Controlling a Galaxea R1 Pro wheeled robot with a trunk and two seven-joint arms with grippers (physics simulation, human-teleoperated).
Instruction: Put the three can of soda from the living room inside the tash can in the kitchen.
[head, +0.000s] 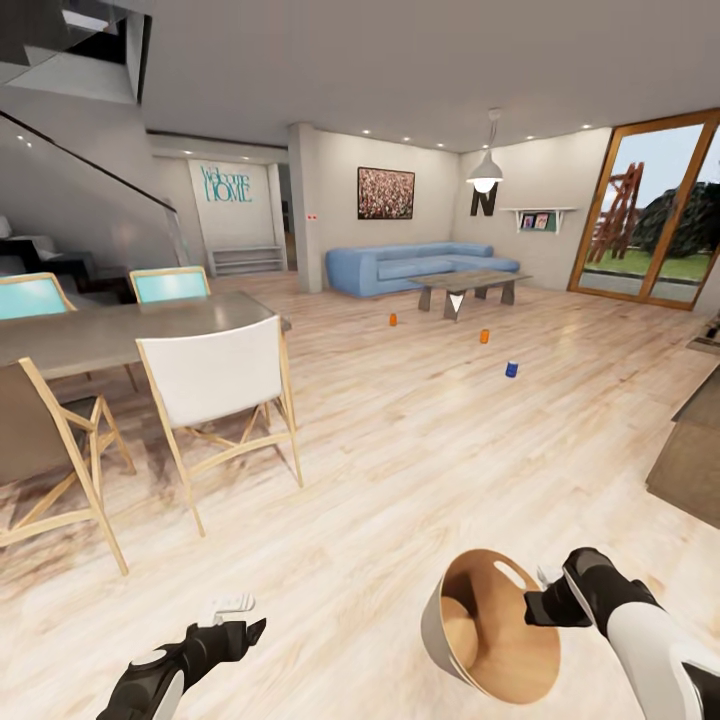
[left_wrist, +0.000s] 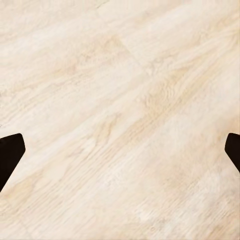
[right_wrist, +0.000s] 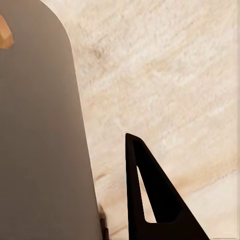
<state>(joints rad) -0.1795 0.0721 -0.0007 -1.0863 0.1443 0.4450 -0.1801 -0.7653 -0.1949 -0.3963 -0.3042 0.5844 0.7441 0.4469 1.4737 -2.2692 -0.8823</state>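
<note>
Where far wall shows, sign (head: 227, 184) reads "Welcome HOME".

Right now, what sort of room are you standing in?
An open-plan home, dining area opening onto a living room: a dining table with chairs beside me, a blue corner sofa and low coffee table ahead on light wood flooring.
</note>
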